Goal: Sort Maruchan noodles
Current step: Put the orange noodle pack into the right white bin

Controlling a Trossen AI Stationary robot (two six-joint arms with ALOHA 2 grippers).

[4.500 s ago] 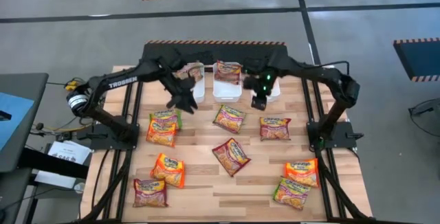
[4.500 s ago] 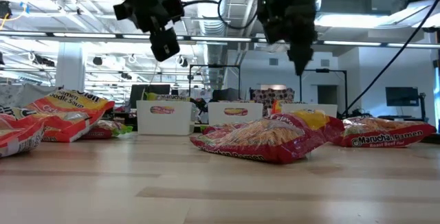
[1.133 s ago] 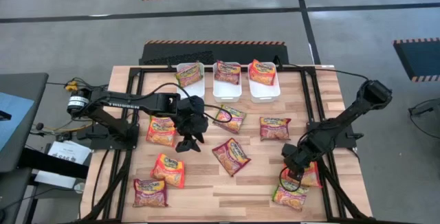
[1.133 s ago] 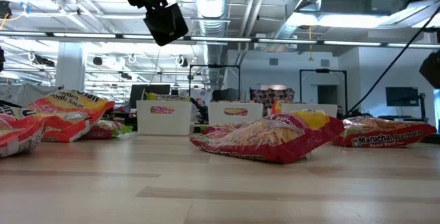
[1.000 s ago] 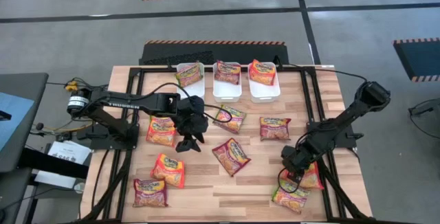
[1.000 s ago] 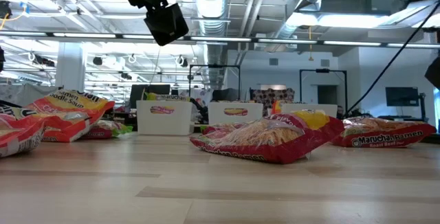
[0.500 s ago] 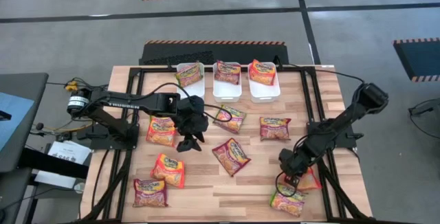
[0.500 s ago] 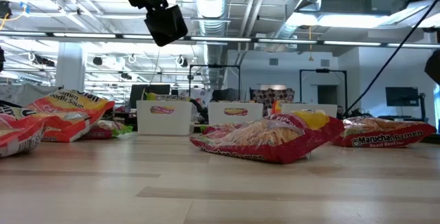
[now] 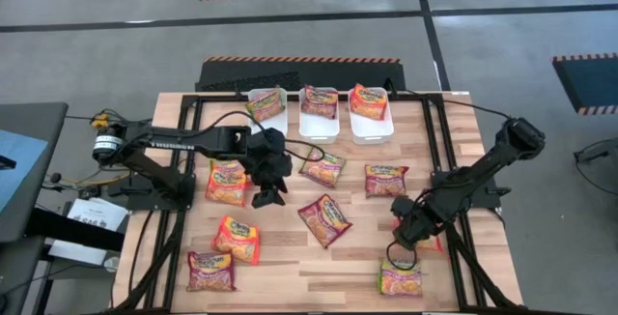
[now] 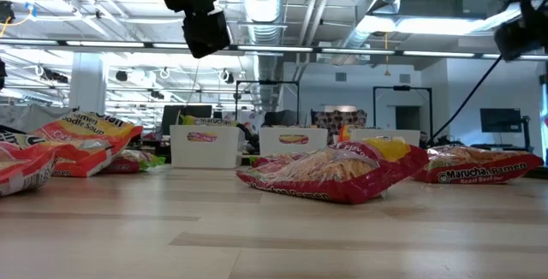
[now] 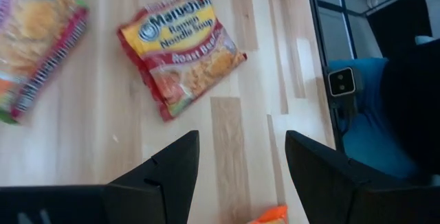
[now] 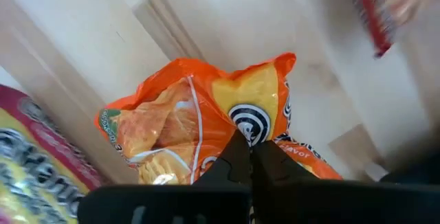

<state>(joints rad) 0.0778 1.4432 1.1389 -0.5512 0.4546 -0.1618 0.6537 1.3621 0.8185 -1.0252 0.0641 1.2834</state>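
Note:
Several Maruchan noodle packets lie flat on the wooden table (image 9: pixel 290 257), among them a maroon one (image 9: pixel 324 220) in the middle and a pink-trimmed one (image 9: pixel 399 278) at the near right. Three white bins (image 9: pixel 319 127) at the far edge each hold one packet. My right gripper (image 9: pixel 403 244) is shut on an orange packet (image 12: pixel 206 114) near the table's right side. My left gripper (image 9: pixel 268 197) hovers open left of centre, above bare wood beside a Roast Beef packet (image 11: pixel 179 52). My right gripper pinches the orange packet's crinkled wrapper beside its round black-and-white mark (image 12: pixel 251 131) between its two shut fingers. The fingers come from above, pointing down. The packet bunches up toward the fingers; whether its lower end rests on the table I cannot tell.
Loose packets lie at the left (image 9: pixel 227 182), near left (image 9: pixel 210 271) and centre right (image 9: pixel 386 180). Black frame rails (image 9: pixel 183 160) run along both sides of the table. Bare wood lies between the packets along the near edge.
My right gripper has come down and tipped to point straight down, moving slightly toward the table's left. The orange packet has bunched under the fingers. The pink-trimmed packet beside it now shows whole.

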